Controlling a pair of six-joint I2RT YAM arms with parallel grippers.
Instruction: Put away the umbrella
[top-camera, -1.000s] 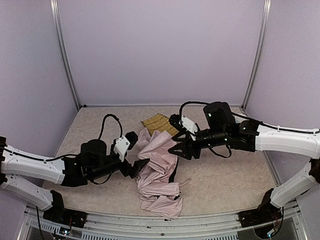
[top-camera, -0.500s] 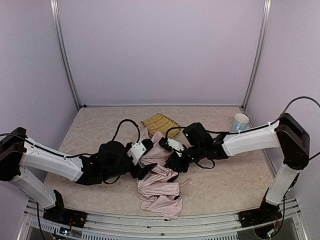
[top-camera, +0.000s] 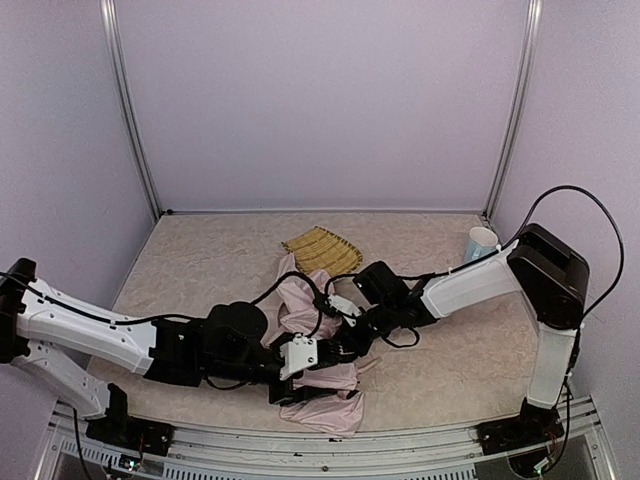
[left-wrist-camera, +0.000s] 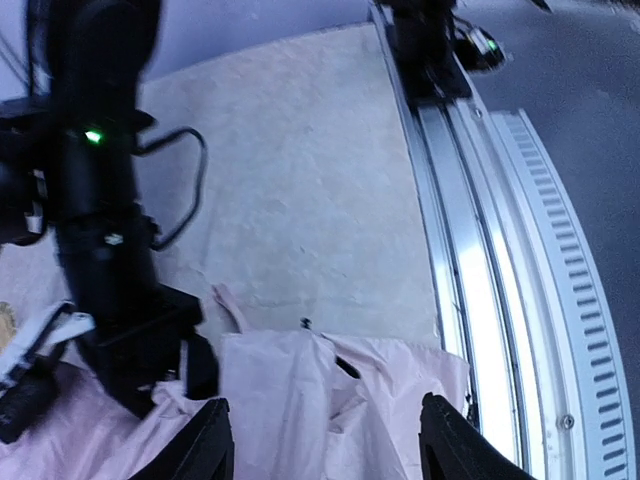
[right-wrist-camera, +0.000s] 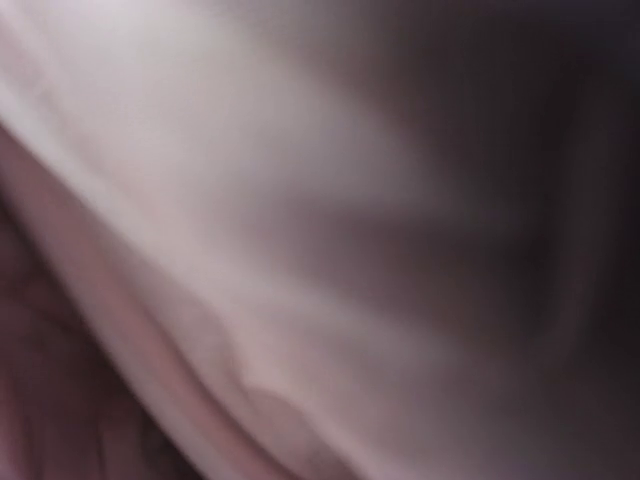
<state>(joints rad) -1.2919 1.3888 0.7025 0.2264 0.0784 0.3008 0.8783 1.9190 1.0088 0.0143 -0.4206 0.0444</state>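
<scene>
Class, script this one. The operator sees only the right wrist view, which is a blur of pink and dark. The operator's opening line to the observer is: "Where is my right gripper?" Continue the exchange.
Observer: From above, the right gripper is down in the folds at the middle of the pink umbrella.
Operator: And the left one?
Observer: The left gripper stands open, astride the umbrella's near end.
Operator: Anything else nearby?
Observer: A woven tray lies just behind the umbrella.

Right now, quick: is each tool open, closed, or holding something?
Left tool: open, fingers spread over the umbrella fabric.
Right tool: cannot tell; buried in the fabric, its own camera blurred.
</scene>
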